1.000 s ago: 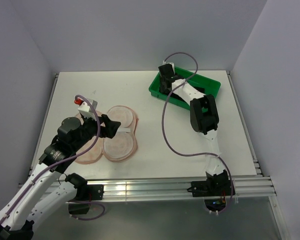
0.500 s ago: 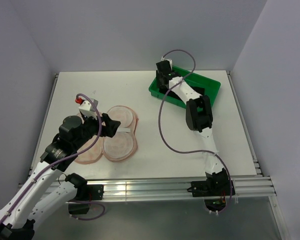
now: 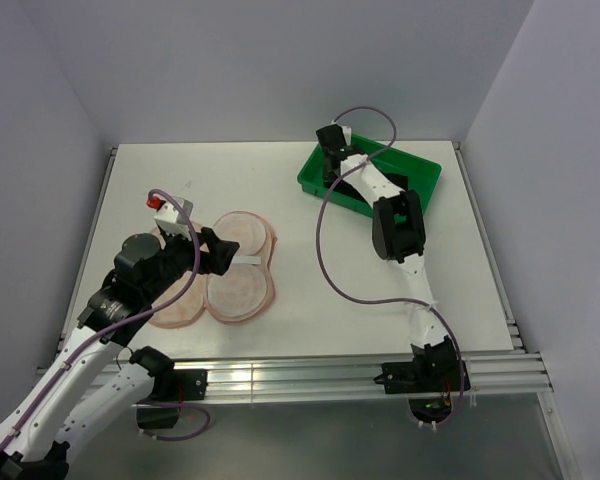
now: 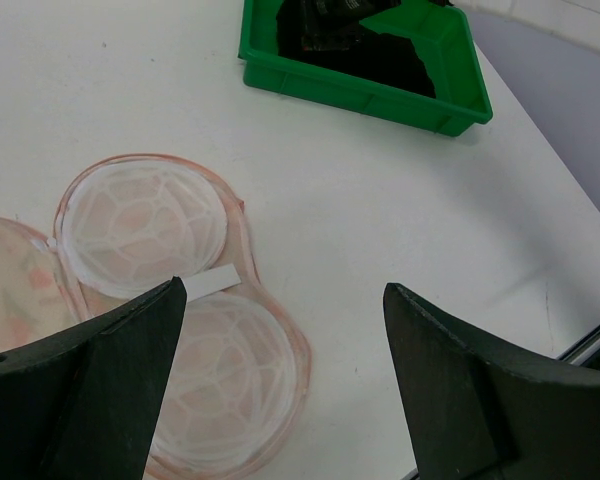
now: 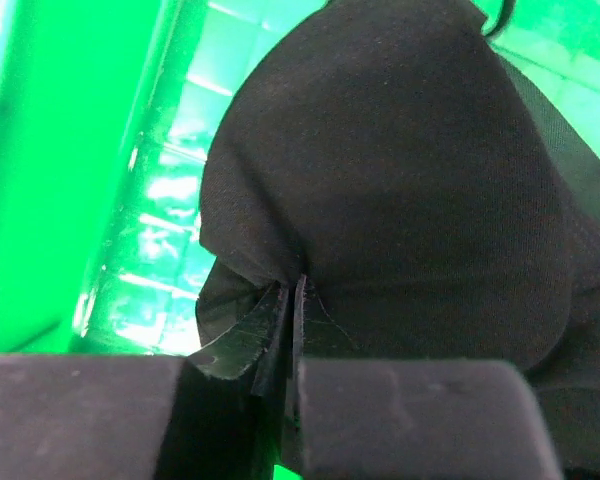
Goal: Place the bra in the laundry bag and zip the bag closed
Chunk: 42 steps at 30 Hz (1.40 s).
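Hovering at left: my left claw (image 4: 282, 300), spread wide, above open laundry bag (image 3: 230, 272) on bench (image 3: 460, 260). At right: my right claw (image 5: 295, 300) pinched on bra (image 5: 400, 170) fabric inside green tray (image 3: 420, 166). I would lift straight, slowly, so straps clear rim. Count: one laundry bag, two domes; one bra; one tray.

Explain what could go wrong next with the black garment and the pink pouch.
The right gripper pinches only a small fold of the soft black fabric bra, so it may slip on lifting. The open left gripper hangs over the peach-pink fabric laundry bag without holding it; it could shift.
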### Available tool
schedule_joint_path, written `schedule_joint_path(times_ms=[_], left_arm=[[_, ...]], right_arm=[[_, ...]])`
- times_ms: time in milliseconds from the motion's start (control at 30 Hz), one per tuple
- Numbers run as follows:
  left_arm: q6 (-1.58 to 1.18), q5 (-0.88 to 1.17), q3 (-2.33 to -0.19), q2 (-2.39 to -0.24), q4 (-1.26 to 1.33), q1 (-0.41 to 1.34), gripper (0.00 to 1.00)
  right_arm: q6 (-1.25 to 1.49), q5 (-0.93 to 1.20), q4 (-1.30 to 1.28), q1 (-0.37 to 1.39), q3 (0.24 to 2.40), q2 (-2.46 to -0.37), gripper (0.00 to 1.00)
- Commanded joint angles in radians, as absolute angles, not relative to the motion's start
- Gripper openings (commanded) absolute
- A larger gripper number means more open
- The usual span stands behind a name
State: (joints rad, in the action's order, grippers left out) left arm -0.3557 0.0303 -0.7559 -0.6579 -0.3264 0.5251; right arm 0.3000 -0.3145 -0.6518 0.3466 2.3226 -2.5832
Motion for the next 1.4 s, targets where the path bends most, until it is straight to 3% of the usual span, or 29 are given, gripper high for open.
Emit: schedule_joint_path(times_ms=[0,233,500,933,1100,1367], left_arm=[[-0.336,0.04,-0.753,-0.647,-0.308,0.52,0.87],[-0.341,0.051,-0.75,-0.65,-0.301,0.52,0.86],[-0.379,0.077,-0.762,-0.675,-0.288,0.52,0.84],[-0.485,0.133,-0.842,-0.77,-0.172,0.52,0.83],[-0.546,0.273,-0.873,-0.845,-0.028,0.525,0.92],[-0.546,0.247,-0.942,-0.962,0.106,0.607,0.95]], right_arm=[[0.322,-0.347,-0.619,0.341,2.2,-2.49,0.02],[0.33,-0.333,-0.301,0.342,1.884,-2.243,0.0],[0.264,-0.319,-0.056,0.336,1.766,-2.025,0.0],[0.29,-0.002,0.12,0.339,1.41,-1.51,0.0],[0.374,0.058,0.19,0.406,1.266,-1.335,0.0],[0.532,-0.095,0.3,0.643,1.089,-1.184,0.0]])
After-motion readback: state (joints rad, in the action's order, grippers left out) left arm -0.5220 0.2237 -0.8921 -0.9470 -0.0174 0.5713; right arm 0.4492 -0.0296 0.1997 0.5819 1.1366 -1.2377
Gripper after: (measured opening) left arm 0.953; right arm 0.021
